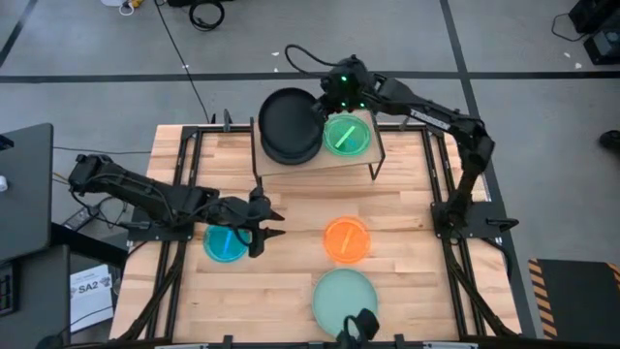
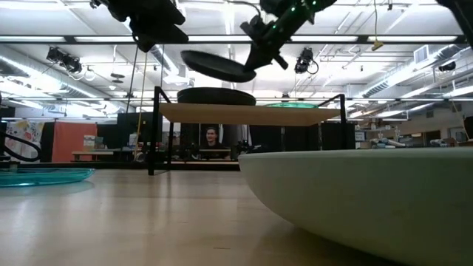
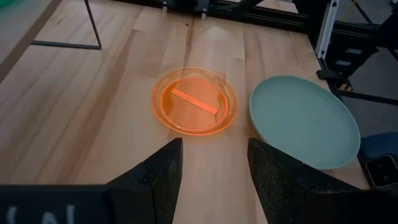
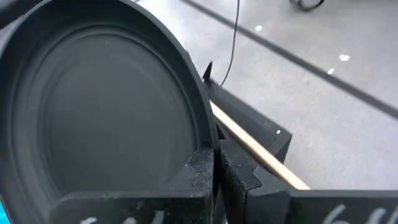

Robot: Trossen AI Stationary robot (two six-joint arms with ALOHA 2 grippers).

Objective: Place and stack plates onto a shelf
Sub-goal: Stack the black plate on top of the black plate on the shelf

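Note:
My right gripper point(image 1: 326, 105) is over the wooden shelf point(image 1: 360, 160) at the far side, shut on a large black plate point(image 4: 93, 106). That plate hovers tilted point(image 2: 218, 66) above the black plates stacked on the shelf's left half point(image 2: 216, 94). A green translucent plate point(image 1: 346, 136) lies on the shelf's right half. My left gripper point(image 1: 274, 225) is open above the table. It stands just right of a blue plate point(image 1: 226, 243) and points at the orange plate point(image 3: 196, 109) and the mint plate point(image 3: 305, 121). My right gripper pinches the black plate's rim point(image 4: 200, 140) between its two fingers point(image 4: 202, 171), on the edge nearest the green plate. The fingers come slanting down from the far right. The plate is lifted clear, tilted, above the stack on the shelf.
The orange plate point(image 1: 346, 239) and the mint plate point(image 1: 346, 301) lie flat on the slatted tabletop, in the near middle. The shelf's thin black legs point(image 2: 151, 140) stand at its corners. A person sits in the room behind the table point(image 2: 212, 137).

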